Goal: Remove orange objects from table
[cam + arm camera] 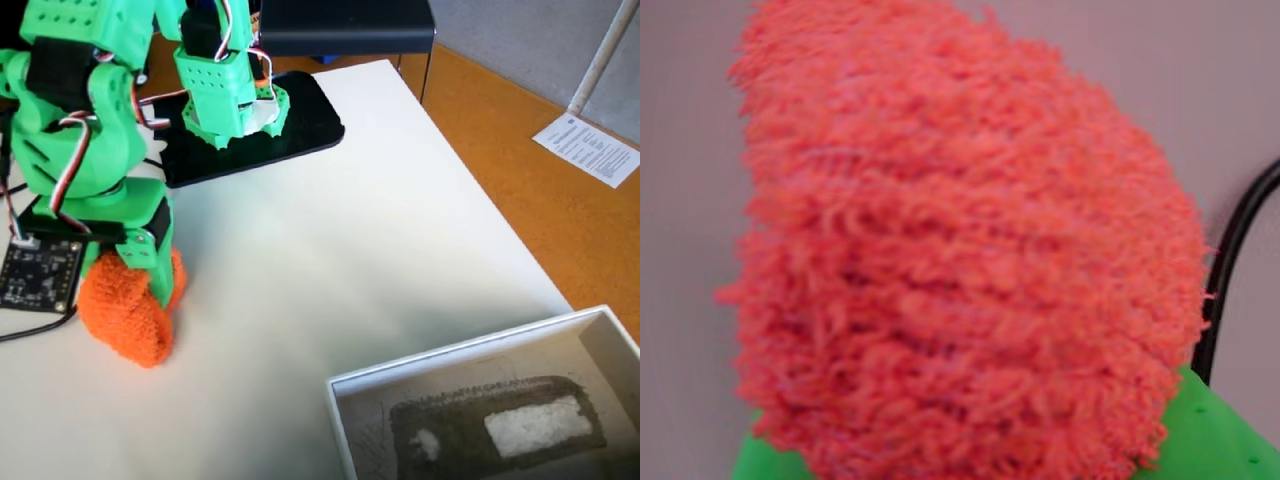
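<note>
The orange fuzzy cloth lump (125, 315) sits at the left of the cream-white table (350, 230), its underside at the tabletop. My green gripper (140, 270) comes down on it from above, with the fingers closed around its upper part. In the wrist view the lump (960, 260) fills nearly the whole frame, ribbed and soft. A green finger (1215, 440) shows under its lower right edge. I cannot tell whether the lump is lifted off the table.
A small dark circuit board (40, 275) with wires lies just left of the lump. The arm's base stands on a black plate (310, 120) at the back. A white-rimmed box (450, 358) with dark lining sits at the front right. A black cable (1240, 240) runs beside the lump.
</note>
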### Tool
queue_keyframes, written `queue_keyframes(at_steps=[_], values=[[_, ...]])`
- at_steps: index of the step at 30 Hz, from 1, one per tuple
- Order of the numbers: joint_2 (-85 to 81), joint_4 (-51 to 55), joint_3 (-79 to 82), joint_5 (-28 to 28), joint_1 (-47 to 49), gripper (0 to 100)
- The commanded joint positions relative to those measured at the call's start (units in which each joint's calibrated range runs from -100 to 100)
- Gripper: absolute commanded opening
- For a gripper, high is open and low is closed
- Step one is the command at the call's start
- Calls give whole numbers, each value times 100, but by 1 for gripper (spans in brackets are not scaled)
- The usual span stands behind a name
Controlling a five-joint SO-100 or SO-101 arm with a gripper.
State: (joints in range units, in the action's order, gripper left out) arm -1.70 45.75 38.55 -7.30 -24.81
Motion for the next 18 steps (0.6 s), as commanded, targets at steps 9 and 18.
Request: queue_keyframes(at_steps=[9, 18], values=[[40, 1663, -5105, 1094, 2381, 1], [1575, 755, -8554, 904, 3874, 4]])
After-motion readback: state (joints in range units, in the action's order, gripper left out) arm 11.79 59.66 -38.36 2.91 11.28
